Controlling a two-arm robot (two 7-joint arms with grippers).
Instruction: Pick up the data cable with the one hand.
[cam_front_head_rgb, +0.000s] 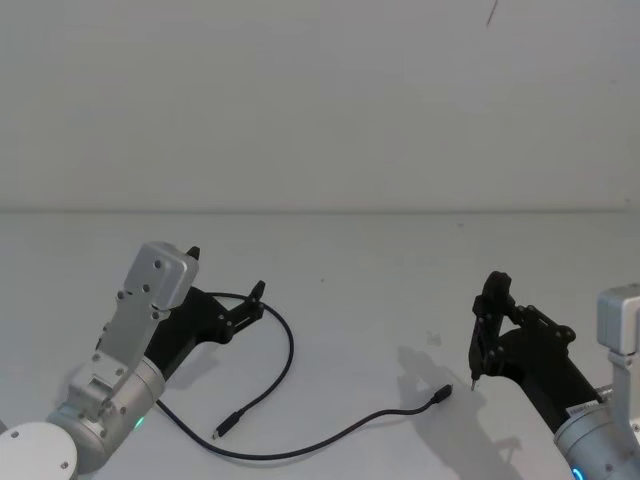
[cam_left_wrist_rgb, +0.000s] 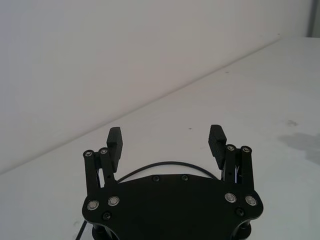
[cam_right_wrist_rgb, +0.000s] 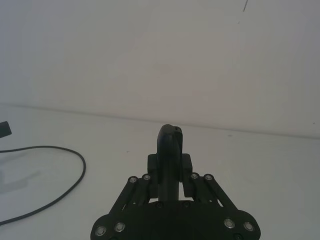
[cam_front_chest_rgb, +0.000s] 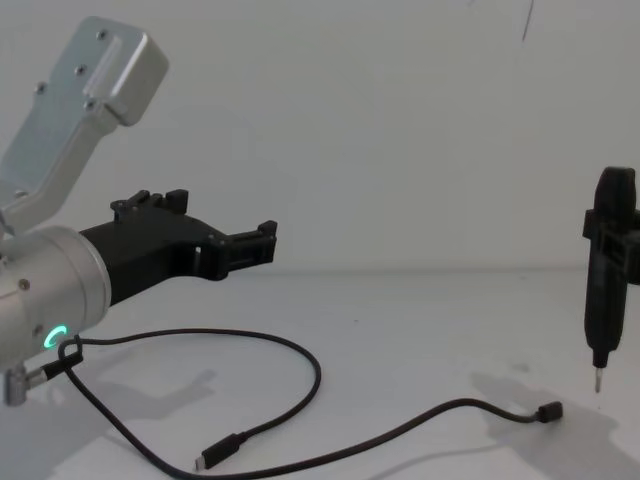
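Note:
The data cable (cam_front_head_rgb: 291, 345) lies on the white table in a loose loop, a small plug at each end (cam_front_chest_rgb: 315, 372). My left gripper (cam_front_head_rgb: 226, 272) hovers open above the loop's far left part, clear of the table (cam_front_chest_rgb: 225, 215). In the left wrist view the cable's arc (cam_left_wrist_rgb: 165, 163) shows between the spread fingers (cam_left_wrist_rgb: 115, 142), and the gripper (cam_left_wrist_rgb: 166, 135) holds nothing. My right gripper (cam_front_head_rgb: 495, 320) stands at the right, shut on a slim upright black tool (cam_front_chest_rgb: 600, 320) with a thin metal tip. One cable plug (cam_front_head_rgb: 440, 396) lies just left of that tip.
The white table (cam_front_head_rgb: 380, 260) runs back to a plain white wall. The cable's other plug (cam_front_head_rgb: 222, 430) lies near the front, below the left arm. In the right wrist view the tool (cam_right_wrist_rgb: 170, 137) stands in the gripper (cam_right_wrist_rgb: 170, 160), with the cable (cam_right_wrist_rgb: 80, 172) off to one side.

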